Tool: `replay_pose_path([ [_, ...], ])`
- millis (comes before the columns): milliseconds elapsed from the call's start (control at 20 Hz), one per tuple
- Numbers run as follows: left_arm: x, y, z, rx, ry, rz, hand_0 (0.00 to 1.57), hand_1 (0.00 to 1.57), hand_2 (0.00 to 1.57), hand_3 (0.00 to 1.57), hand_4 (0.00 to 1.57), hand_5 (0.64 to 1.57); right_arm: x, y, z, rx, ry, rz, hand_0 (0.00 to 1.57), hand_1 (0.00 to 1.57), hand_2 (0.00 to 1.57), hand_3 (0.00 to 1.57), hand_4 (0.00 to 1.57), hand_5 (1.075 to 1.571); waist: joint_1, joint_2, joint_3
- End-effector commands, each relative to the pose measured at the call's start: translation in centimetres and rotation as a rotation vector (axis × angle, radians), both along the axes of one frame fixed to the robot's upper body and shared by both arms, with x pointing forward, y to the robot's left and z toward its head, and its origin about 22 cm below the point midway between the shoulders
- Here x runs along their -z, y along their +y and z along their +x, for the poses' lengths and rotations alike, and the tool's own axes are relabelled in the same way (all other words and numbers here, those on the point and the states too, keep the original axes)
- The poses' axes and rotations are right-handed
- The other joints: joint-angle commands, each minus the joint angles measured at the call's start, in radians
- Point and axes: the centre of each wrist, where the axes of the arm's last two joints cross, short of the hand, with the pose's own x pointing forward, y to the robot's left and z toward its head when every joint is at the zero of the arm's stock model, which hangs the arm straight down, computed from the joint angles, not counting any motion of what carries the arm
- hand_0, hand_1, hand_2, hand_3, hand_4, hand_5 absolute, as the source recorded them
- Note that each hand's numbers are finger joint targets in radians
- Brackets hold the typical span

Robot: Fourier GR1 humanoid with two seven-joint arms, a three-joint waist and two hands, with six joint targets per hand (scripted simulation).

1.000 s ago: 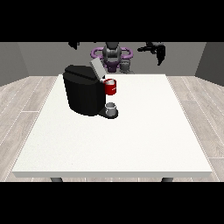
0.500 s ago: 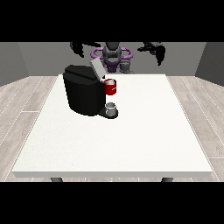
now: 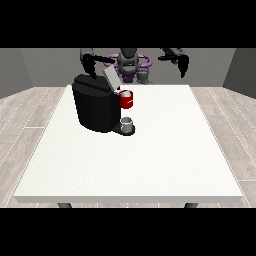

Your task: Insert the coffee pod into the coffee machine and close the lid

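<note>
Nearest the camera, the white table presents a broad bare surface across its front half. Further back, left of centre, stands the black coffee machine, a squat rounded body resting on the tabletop. At its base on the camera-right side, a small grey cup sits on the machine's drip platform. Directly above the cup, the red brew head projects from the machine's upper right side; its top shows a pale ring. Whether a coffee pod lies inside that opening cannot be determined, and no separate pod can be made out on the table. The grey lid stands raised, tilted up and back from the top of the machine, so the lid is not closed.

Beyond the machine, at the table's far edge, the robot's torso is seen with purple fittings. The hand at the view's left hangs just above the machine's top rear, close to the raised lid, fingers pointing downward; contact with the lid cannot be confirmed, and whether the fingers are spread or curled cannot be told. The hand at the view's right is held high, well apart from the machine, fingers drooping downward and relaxed, holding nothing.
</note>
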Motion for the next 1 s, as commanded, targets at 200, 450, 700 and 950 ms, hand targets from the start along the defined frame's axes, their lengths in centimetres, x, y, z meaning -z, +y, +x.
replay_pose_path([
  [200, -2.1, 0.7, -0.9, -0.027, -0.023, 0.013, 0.0, 0.0, 0.0, 0.0, 0.0, 1.571, -1.1, 0.4, 2.5, -0.014, -0.037, -0.044, 0.0, 0.0, 0.0, 0.0, 0.0, 1.571, -0.009, 0.067, 0.0],
  [450, -2.1, 1.4, -1.1, -0.055, -0.073, 0.022, 0.0, 0.0, 0.0, 0.0, 0.0, 1.571, -2.1, 3.0, 3.4, -0.091, -0.051, -0.066, 0.0, 0.0, 0.0, 0.0, 0.0, 1.571, -0.033, 0.083, -0.0001],
  [700, -2.7, 0.5, -1.0, -0.055, -0.09, 0.007, 0.0, 0.0, 0.0, 0.0, 0.0, 1.571, -2.4, 3.7, 4.3, -0.071, -0.062, -0.062, 0.0, 0.0, 0.0, 0.0, 0.0, 1.571, -0.023, 0.108, 0.0],
  [950, -3.2, 1.7, -0.8, -0.085, -0.049, 0.041, 0.0, 0.0, 0.0, 0.0, 0.0, 1.571, -2.1, 5.0, 4.0, -0.122, -0.052, -0.069, 0.0, 0.0, 0.0, 0.0, 0.0, 1.571, -0.042, 0.088, 0.0],
])
